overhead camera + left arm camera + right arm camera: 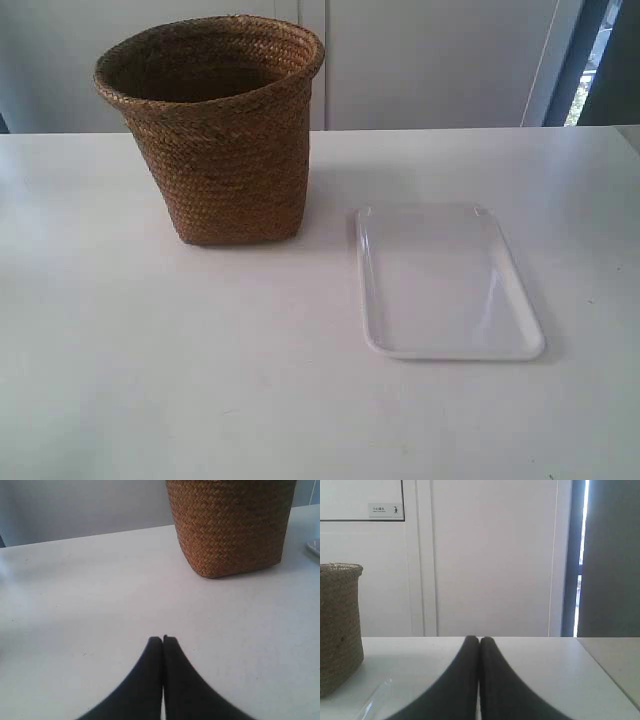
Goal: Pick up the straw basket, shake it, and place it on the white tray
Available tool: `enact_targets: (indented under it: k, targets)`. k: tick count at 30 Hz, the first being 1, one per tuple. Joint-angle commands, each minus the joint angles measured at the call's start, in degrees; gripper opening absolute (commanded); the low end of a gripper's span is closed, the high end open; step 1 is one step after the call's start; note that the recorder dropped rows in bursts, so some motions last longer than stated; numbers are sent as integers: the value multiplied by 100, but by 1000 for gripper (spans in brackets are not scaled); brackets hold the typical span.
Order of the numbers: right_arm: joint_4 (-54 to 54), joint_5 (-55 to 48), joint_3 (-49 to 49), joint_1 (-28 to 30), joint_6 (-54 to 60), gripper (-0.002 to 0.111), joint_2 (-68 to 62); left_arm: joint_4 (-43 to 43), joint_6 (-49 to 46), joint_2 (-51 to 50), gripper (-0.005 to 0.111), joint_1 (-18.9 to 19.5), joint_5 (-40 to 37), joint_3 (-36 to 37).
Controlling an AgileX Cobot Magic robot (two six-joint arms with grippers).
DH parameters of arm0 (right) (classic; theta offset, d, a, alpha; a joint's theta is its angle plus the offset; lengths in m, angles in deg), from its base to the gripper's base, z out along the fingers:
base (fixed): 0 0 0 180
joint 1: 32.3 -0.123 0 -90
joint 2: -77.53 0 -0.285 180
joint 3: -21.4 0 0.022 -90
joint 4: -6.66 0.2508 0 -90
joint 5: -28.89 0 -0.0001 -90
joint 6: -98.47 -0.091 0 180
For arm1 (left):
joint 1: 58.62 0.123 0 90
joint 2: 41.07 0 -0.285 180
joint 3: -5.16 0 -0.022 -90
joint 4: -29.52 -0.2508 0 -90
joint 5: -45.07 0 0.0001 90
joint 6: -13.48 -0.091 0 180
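Exterior view: straw basket (pixel 225 150) upright beside white tray (pixel 440 280) (not touching)

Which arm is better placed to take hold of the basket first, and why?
Probably the left. The left pincer, shut, has the basket some way ahead, filling the upper right of its view. The right pincer, also shut, catches the basket only at the edge of its view.

Bright, soft daylight all over, kinda washed out on the white tabletop (pixel 150 380). The tall brown woven straw basket (pixel 225 150) only throws a faint shadow toward the glossy white rectangular tray (pixel 450 345), which shows a pale sheen. The narrow window strip (pixel 580 580) glares. Up close, the left gripper (pixel 163 639) and right gripper (pixel 479 639) look blurry.
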Motion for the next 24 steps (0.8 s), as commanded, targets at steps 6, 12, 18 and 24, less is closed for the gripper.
enact_targets:
  k: [6, 12, 18, 24]
  targets:
    - [0, 90, 30, -37, 191, 0, 30, -26, 26, 25, 0, -45, 125, 26]
    - [0, 798, 30, -37, -583, 0, 30, 1269, 2388, 25, 0, -45, 507, 26]
    - [0, 1912, 30, -37, -4745, 0, 30, 1308, 2605, 25, 0, -45, 709, 26]
    - [378, 2391, 30, -37, -5504, 0, 30, 1641, 3923, 25, 0, -45, 1382, 26]
